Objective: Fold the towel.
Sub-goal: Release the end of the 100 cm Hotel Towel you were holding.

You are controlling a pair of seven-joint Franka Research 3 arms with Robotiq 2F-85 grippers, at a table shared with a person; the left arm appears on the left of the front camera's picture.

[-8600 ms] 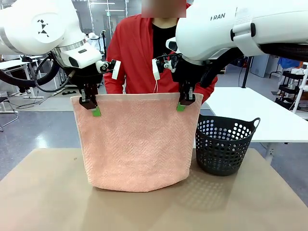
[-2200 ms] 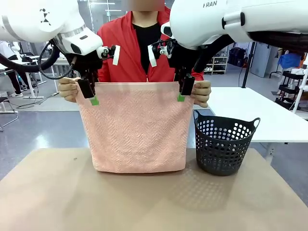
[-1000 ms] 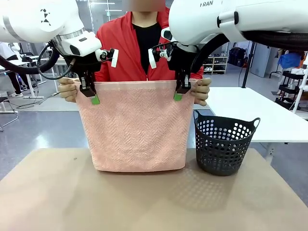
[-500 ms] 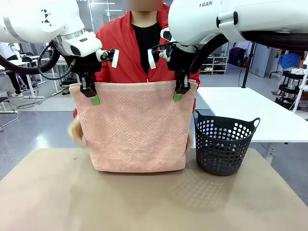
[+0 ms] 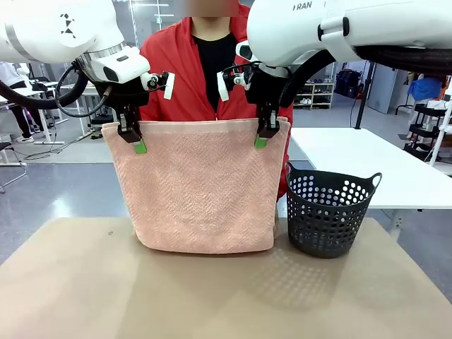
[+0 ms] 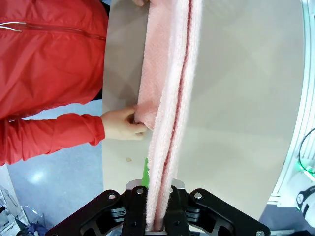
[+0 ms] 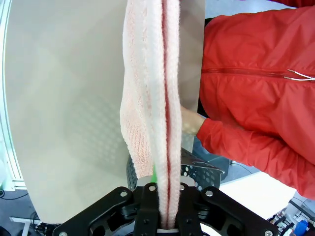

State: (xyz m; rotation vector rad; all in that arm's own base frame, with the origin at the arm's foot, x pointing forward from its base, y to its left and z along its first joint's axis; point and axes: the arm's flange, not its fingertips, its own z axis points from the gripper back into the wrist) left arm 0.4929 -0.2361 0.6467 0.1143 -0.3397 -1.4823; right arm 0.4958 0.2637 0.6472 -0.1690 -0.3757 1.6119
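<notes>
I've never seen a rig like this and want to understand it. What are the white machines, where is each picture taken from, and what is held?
The white machines are two robot arms, each ending in a two-finger clamp: the left gripper and the right gripper. Both are shut on the top edge of the towel, which hangs doubled between them over the brown table. The wide picture comes from a fixed camera between the arms, facing a person in a red jacket. The other two come from cameras on the wrists, looking down along each clamp; in the left one the person's hand pinches the towel's side. A dark basket stands on the table beside the towel.
</notes>
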